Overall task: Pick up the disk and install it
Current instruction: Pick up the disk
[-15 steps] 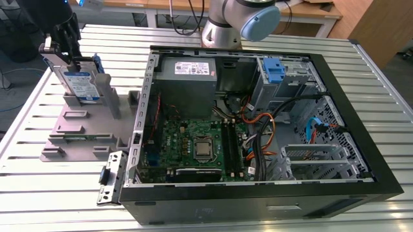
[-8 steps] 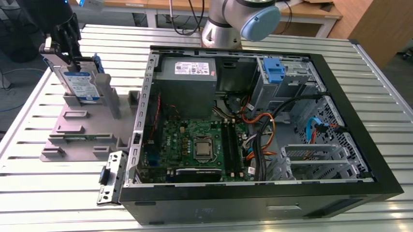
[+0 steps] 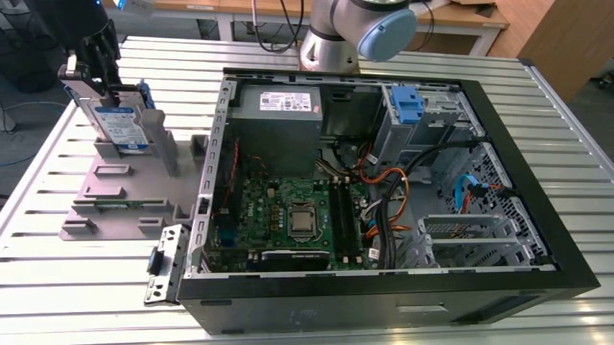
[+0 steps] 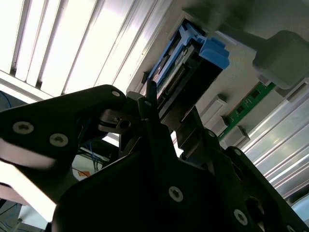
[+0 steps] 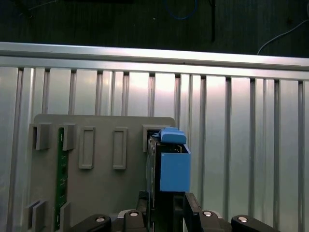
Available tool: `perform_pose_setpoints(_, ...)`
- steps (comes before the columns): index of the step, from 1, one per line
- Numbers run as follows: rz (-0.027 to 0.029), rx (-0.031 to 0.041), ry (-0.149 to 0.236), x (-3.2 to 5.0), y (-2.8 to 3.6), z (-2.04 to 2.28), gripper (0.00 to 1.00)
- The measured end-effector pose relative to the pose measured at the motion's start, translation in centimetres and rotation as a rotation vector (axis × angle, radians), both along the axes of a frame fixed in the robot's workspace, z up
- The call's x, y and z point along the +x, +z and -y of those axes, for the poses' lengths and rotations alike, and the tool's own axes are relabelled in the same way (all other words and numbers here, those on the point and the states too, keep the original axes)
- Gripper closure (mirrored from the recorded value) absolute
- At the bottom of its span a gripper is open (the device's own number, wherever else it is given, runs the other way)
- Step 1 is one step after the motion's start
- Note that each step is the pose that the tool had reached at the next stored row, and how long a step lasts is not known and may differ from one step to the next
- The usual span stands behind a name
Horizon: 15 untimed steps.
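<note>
- Exterior view: the disk [image 3: 123,129] stands upright in the grey stand [image 3: 125,188], with the pincer [image 3: 96,83] down over its top end.
- Second wrist view: fingers [image 4: 193,128] flank the disk.
- First wrist view: the pincer is clamped snug on both disk sides, at the stand's edge.

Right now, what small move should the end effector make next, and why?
Probably a short, straight lift, if the hold is sure. The disk stands upright in a slot of the grey holder with the end effector at its top edge, so pulling sideways could jam it.
</note>
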<state>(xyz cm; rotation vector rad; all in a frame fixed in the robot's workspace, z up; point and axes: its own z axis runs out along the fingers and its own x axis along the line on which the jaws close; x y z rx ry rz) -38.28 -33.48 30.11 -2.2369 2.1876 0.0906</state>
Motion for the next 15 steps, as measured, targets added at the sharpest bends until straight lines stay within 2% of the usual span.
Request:
perform_pose_setpoints(3, 0.0000, 0.0000, 0.000, 0.00, 0.01, 0.00, 0.59)
perform_pose_setpoints(4, -0.0001, -0.0001, 0.000, 0.00, 0.01, 0.00, 0.65)
perform_pose_setpoints(15, 0.0000, 0.0000, -0.002, 0.00, 0.02, 0.00, 0.65)
